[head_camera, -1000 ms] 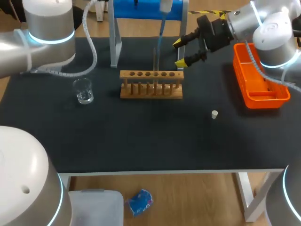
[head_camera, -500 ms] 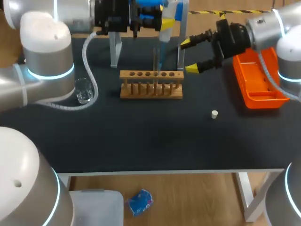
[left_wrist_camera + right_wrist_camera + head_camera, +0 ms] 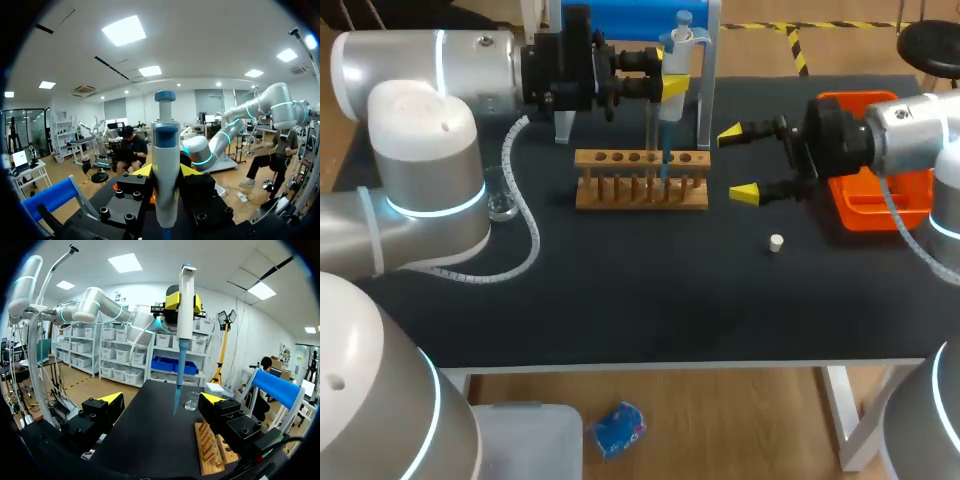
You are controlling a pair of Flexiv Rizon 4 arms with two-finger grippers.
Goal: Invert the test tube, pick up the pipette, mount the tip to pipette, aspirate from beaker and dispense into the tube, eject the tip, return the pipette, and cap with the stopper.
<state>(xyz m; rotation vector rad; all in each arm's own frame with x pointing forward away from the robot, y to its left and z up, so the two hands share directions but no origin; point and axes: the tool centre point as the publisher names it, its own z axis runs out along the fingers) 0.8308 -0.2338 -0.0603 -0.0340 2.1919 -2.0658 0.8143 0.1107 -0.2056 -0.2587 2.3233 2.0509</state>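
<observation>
My left gripper (image 3: 670, 86) is shut on the white pipette (image 3: 673, 50), held upright above the wooden rack (image 3: 641, 180). Its blue tip (image 3: 665, 150) hangs down to the rack's top, just right of the clear test tube (image 3: 648, 135) that stands in the rack. In the left wrist view the pipette (image 3: 165, 170) fills the space between my fingers. My right gripper (image 3: 741, 162) stands open to the right of the rack, with nothing in it. Ahead of it, its wrist view shows the pipette (image 3: 185, 300), the tip (image 3: 178, 382) and the beaker (image 3: 191, 401). The white stopper (image 3: 776, 241) lies on the mat.
The glass beaker (image 3: 501, 203) stands left of the rack, partly behind my left arm. An orange tray (image 3: 865, 205) sits at the right, behind my right wrist. The blue pipette stand (image 3: 625, 22) rises at the back behind the rack (image 3: 209, 450).
My left arm has swung into view and brought the pipette lower, so its tip now reaches the rack. My open right gripper has moved from the back toward the front right.
</observation>
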